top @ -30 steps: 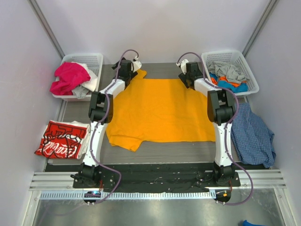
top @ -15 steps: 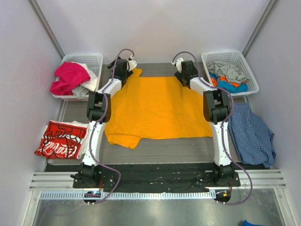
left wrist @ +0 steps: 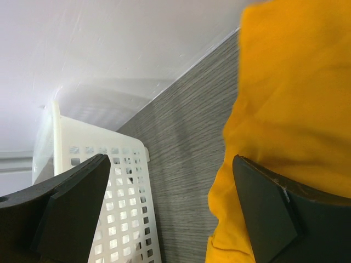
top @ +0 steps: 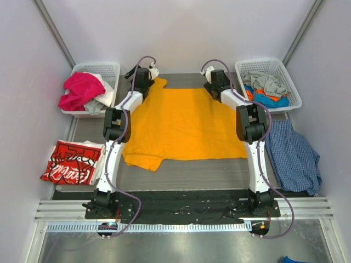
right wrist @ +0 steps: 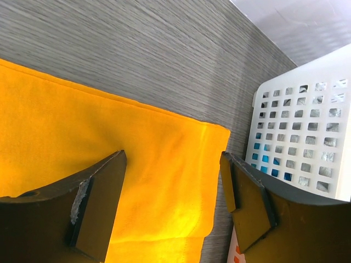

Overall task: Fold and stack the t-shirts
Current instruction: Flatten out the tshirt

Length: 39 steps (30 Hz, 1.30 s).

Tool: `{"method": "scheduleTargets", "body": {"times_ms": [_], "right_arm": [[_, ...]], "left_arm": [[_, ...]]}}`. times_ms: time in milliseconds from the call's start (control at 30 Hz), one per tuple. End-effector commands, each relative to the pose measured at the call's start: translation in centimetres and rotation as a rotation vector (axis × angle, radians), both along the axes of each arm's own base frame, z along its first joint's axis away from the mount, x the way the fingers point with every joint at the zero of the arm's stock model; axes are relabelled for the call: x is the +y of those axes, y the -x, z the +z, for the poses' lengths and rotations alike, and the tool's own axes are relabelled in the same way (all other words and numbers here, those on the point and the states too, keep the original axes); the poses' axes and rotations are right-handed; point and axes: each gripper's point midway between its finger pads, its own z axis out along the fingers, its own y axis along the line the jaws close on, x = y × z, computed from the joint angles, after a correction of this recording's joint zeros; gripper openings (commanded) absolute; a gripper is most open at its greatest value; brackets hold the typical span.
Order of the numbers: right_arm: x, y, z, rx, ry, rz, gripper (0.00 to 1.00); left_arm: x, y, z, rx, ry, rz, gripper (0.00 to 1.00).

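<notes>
An orange-yellow t-shirt (top: 184, 123) lies spread flat in the middle of the grey table. My left gripper (top: 143, 74) is at its far left sleeve and my right gripper (top: 213, 76) at its far right hem corner. In the left wrist view the left gripper (left wrist: 170, 203) is open, with bare table between its fingers and the orange cloth (left wrist: 290, 98) under its right finger. The right gripper (right wrist: 173, 197) is open over the orange hem corner, its fingers apart on either side. A folded red t-shirt with white lettering (top: 71, 163) lies at the left.
A white basket (top: 112, 68) at the far left holds pink and white clothes. Another white basket (top: 290, 82) at the far right holds grey, blue and orange clothes. A blue checked shirt (top: 293, 156) lies on the right. Both baskets stand close beside the grippers.
Both grippers have moved toward the far edge of the table, staying open. The orange shirt's near edge has shifted a little farther from the arm bases.
</notes>
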Motion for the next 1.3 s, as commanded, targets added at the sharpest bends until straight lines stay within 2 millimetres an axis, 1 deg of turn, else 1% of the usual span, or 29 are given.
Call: {"method": "scheduleTargets", "body": {"times_ms": [0, 33, 100, 133, 200, 233, 267, 400, 433, 500, 533, 600, 633, 667, 700, 733, 767, 800, 833, 867, 900, 933, 967, 1000, 1067, 1100, 1167, 1233, 1267], "right_arm": [[-0.8, 0.2, 3.2, -0.034, -0.010, -0.047, 0.79], [-0.6, 0.3, 3.6, -0.039, -0.020, -0.046, 0.78], [-0.5, 0.7, 4.0, -0.039, -0.038, -0.047, 0.79], [-0.4, 0.8, 5.3, -0.058, -0.047, -0.042, 0.79], [-0.4, 1.3, 5.8, -0.058, -0.055, -0.042, 0.80], [-0.4, 1.6, 7.2, -0.077, -0.063, -0.040, 0.80], [-0.5, 1.8, 7.5, -0.077, -0.070, -0.039, 0.81], [-0.3, 3.4, 9.0, -0.083, -0.089, -0.029, 0.83], [-0.3, 3.8, 10.3, -0.102, -0.098, -0.028, 0.84], [-0.4, 4.7, 10.2, -0.089, -0.104, -0.026, 0.85], [-0.5, 5.3, 11.7, -0.109, -0.113, -0.024, 0.86], [-0.4, 7.0, 11.1, -0.070, -0.127, -0.013, 0.86], [-0.3, 7.8, 11.1, -0.053, -0.133, -0.011, 0.86], [0.0, 9.5, 11.1, -0.016, -0.141, 0.012, 0.86], [0.5, 10.5, 10.8, 0.012, -0.141, 0.028, 0.86], [0.6, 12.4, 9.8, 0.089, -0.134, 0.044, 0.85], [1.0, 13.9, 9.8, 0.118, -0.143, 0.066, 0.85], [1.6, 15.2, 9.4, 0.151, -0.141, 0.084, 0.85], [1.7, 16.8, 8.9, 0.198, -0.132, 0.091, 0.83], [1.8, 18.6, 8.5, 0.228, -0.125, 0.103, 0.81], [2.4, 19.8, 8.3, 0.247, -0.119, 0.121, 0.78], [2.2, 21.9, 6.7, 0.304, -0.102, 0.128, 0.77], [2.3, 22.9, 6.5, 0.318, -0.099, 0.135, 0.76], [2.3, 23.9, 7.5, 0.299, -0.105, 0.142, 0.75], [2.2, 26.6, 6.1, 0.348, -0.099, 0.154, 0.74], [2.1, 27.6, 7.0, 0.331, -0.112, 0.166, 0.74], [1.5, 30.1, 5.8, 0.375, -0.102, 0.172, 0.74], [0.9, 31.7, 6.5, 0.357, -0.100, 0.180, 0.74], [0.4, 32.9, 5.6, 0.380, -0.090, 0.178, 0.74]], "left_arm": [[-0.2, -0.1, 4.0, -0.125, 0.041, 0.054, 0.99], [-0.4, 0.0, 6.0, -0.159, 0.053, 0.055, 1.00], [-1.3, 0.5, 6.7, -0.171, 0.072, 0.046, 1.00], [-1.6, 0.7, 7.7, -0.185, 0.080, 0.044, 1.00], [-2.2, 1.3, 10.6, -0.223, 0.100, 0.039, 1.00], [-2.4, 1.6, 11.1, -0.227, 0.109, 0.041, 1.00], [-2.8, 2.0, 12.8, -0.249, 0.118, 0.036, 1.00], [-3.3, 3.2, 15.7, -0.276, 0.132, 0.039, 1.00], [-3.4, 3.4, 16.4, -0.286, 0.135, 0.040, 1.00], [-3.4, 4.4, 17.9, -0.296, 0.136, 0.048, 0.99], [-3.5, 4.9, 18.1, -0.288, 0.132, 0.047, 1.00], [-3.3, 6.9, 19.3, -0.273, 0.136, 0.042, 1.00], [-3.8, 7.9, 18.9, -0.239, 0.144, 0.027, 1.00], [-3.7, 10.1, 19.6, -0.210, 0.152, 0.006, 1.00], [-5.2, 11.3, 19.2, -0.170, 0.172, -0.060, 1.00], [-5.6, 13.4, 18.1, -0.086, 0.167, -0.087, 1.00], [-6.1, 15.6, 15.3, 0.009, 0.153, -0.117, 1.00], [-7.4, 18.2, 17.6, -0.002, 0.166, -0.167, 0.98], [-7.9, 21.1, 14.1, 0.116, 0.149, -0.208, 0.98], [-8.5, 22.9, 13.6, 0.150, 0.156, -0.231, 0.96], [-9.8, 25.7, 14.6, 0.163, 0.163, -0.282, 0.95], [-10.1, 27.9, 12.4, 0.229, 0.150, -0.300, 0.94], [-10.6, 29.4, 12.1, 0.247, 0.174, -0.307, 0.92], [-11.5, 31.6, 12.3, 0.271, 0.178, -0.343, 0.91], [-12.0, 34.4, 10.8, 0.330, 0.203, -0.366, 0.87], [-12.6, 35.8, 10.4, 0.356, 0.207, -0.388, 0.86], [-12.9, 38.3, 9.8, 0.395, 0.260, -0.428, 0.85], [-13.0, 40.7, 8.7, 0.444, 0.269, -0.451, 0.85], [-13.1, 41.5, 8.3, 0.461, 0.265, -0.464, 0.84]]}}
